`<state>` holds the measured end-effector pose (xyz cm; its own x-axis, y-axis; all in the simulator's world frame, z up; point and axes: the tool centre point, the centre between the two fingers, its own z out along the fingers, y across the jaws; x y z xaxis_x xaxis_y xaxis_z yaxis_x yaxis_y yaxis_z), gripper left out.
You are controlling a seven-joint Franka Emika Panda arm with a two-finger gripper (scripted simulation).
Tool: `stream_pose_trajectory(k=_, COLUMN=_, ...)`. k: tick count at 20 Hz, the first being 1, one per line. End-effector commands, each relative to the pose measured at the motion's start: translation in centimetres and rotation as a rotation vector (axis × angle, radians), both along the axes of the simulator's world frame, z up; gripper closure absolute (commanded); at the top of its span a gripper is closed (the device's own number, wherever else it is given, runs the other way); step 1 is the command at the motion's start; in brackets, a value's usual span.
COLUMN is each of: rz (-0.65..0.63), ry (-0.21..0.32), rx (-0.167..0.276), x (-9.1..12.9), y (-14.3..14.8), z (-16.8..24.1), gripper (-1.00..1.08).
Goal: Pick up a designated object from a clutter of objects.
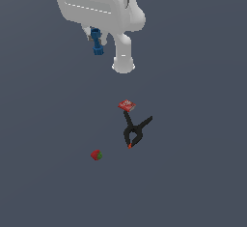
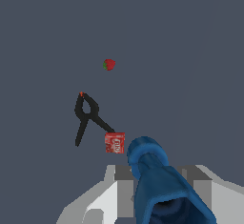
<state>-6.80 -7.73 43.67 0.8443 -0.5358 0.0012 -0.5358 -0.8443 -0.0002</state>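
Peg: blue peg (image 1: 97, 41), short stem with wider blocky ends, hanging stem-down under the gripper (image 1: 94, 32), high above the clamp (image 1: 135, 132) and clear of the floor (image 1: 43, 124).
Jaws: pinching the peg near its upper end; in the wrist view the peg (image 2: 159, 182) fills the gap between the two grey fingers (image 2: 121, 173), its free end pointing away from the camera.
Weight: by my judgement light; a small hollow-ended piece that one pinch can carry.
Stiffness: looks rigid, like hard plastic or metal; I expect no give under the fingers.
Slip: the smooth surface may be slick, and the round stem could roll or swivel between flat pads; the blocky end gives flatter faces and a shoulder that catches.
Fragility: low, as far as the shape tells.
Best hold: across the upper block or just beneath it on the stem, so the wide end sits as a stop against sliding down.
Risk: the peg hangs slightly tilted, so a quick swing could pivot it in the grip.
Box: small red box (image 1: 126, 106), on the floor touching one handle of the clamp.
Strawberry: red strawberry (image 1: 96, 155), on the floor well apart from the clamp, beyond its orange-tipped nose side.
Clutter: all three left lying well below the peg.
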Motion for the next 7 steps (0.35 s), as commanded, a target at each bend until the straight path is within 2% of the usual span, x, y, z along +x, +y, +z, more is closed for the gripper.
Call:
stream_pose_trajectory(k=1, rz=0.000, ry=0.001, rx=0.000, x=-0.20, y=0.06, z=0.97, gripper=1.08)
stream_pose_trajectory(k=7, rz=0.000, ry=0.001, rx=0.000, x=-0.24, y=0.10, z=1.80, gripper=1.08)
